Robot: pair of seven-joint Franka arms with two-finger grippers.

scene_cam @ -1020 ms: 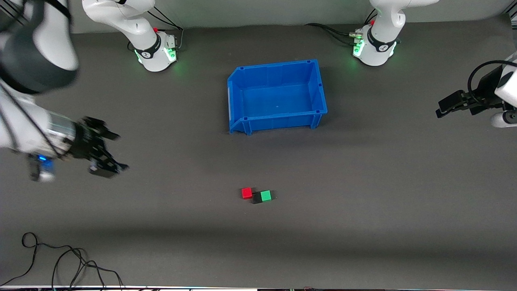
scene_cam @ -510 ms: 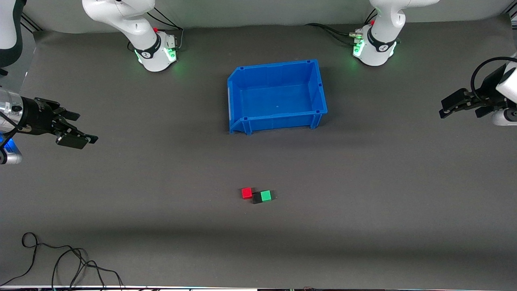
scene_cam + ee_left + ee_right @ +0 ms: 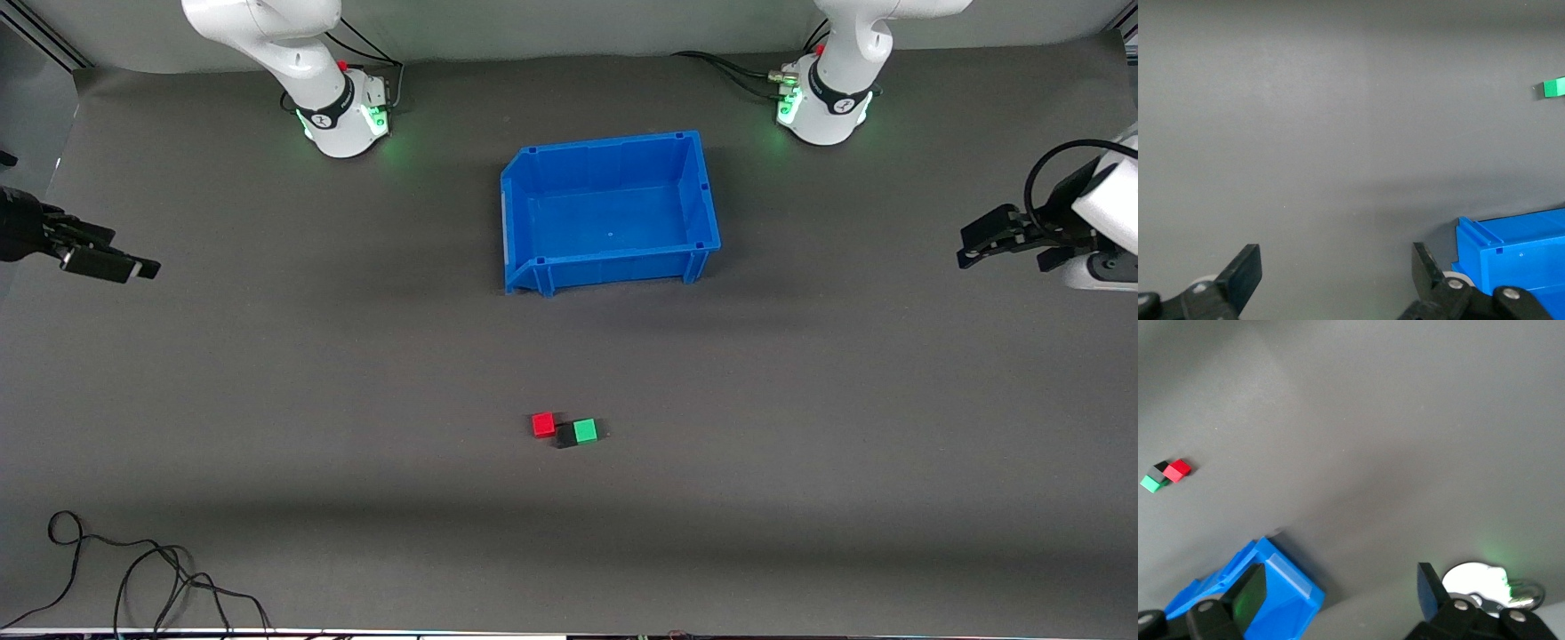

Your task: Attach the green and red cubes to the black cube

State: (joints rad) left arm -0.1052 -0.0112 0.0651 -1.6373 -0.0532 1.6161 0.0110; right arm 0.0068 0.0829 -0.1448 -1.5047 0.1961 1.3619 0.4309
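The red cube (image 3: 543, 424), the black cube (image 3: 564, 436) and the green cube (image 3: 585, 430) lie in a row on the dark table, black in the middle, close against each other. My right gripper (image 3: 133, 265) is open and empty at the right arm's end of the table, far from the cubes. My left gripper (image 3: 969, 247) is open and empty at the left arm's end. The right wrist view shows the red cube (image 3: 1178, 470), the black cube (image 3: 1162, 466) and the green cube (image 3: 1150, 483) far off. The left wrist view shows only the green cube (image 3: 1555, 87).
An empty blue bin (image 3: 605, 142) stands mid-table, farther from the front camera than the cubes; it shows in the left wrist view (image 3: 1518, 257) and right wrist view (image 3: 1281, 587). Loose black cables (image 3: 142, 569) lie at the near edge.
My right arm has swung away from the middle to its end of the table. My left gripper has barely shifted. The cubes have not moved.
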